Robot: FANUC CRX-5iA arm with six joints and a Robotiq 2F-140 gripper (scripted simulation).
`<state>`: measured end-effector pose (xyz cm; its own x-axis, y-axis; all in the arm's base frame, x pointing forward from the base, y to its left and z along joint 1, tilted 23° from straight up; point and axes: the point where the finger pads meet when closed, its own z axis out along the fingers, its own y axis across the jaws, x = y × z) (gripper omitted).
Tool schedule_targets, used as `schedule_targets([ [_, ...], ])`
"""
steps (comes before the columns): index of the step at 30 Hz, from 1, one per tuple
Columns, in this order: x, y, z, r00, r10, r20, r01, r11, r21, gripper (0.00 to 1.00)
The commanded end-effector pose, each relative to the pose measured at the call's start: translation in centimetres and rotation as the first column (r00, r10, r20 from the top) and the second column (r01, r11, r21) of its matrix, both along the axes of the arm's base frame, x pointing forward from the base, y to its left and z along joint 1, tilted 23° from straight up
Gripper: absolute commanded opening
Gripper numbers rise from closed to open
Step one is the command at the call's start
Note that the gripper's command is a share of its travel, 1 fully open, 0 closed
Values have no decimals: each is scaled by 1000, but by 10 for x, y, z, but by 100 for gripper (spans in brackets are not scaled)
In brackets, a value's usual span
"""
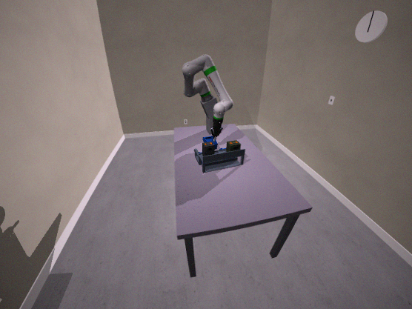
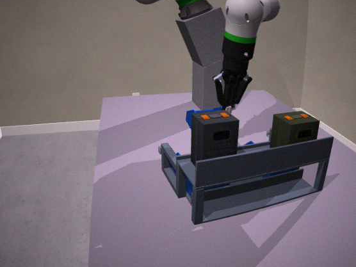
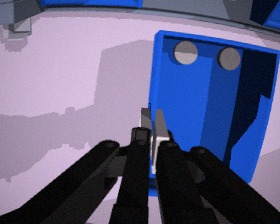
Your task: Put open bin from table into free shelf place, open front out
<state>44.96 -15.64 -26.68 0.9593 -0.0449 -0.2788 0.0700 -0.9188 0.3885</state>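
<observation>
The blue open bin (image 3: 206, 103) is just behind the grey shelf (image 2: 250, 173); in the exterior view only its corner (image 2: 191, 113) shows behind a dark box. Two grey round parts (image 3: 185, 52) (image 3: 229, 58) lie at its far end. My gripper (image 3: 150, 122) points down over the bin's left side wall and is shut on that wall, which runs between the fingertips. It also shows in the exterior view (image 2: 228, 107) and in the top view (image 1: 215, 134). Whether the bin touches the table is hidden.
A black box (image 2: 214, 138) and a dark green box (image 2: 294, 130), each with orange tabs, stand on the shelf's upper board. The arm's grey pedestal (image 2: 205, 87) stands behind. The purple table (image 1: 230, 186) carries all.
</observation>
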Motion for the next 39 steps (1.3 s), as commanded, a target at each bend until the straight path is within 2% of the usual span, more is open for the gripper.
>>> schedule_targets([
  [1,1,0,0,1000,0,0,0,1000,0,0],
  [39,22,1,-1,1000,0,0,0,1000,0,0],
])
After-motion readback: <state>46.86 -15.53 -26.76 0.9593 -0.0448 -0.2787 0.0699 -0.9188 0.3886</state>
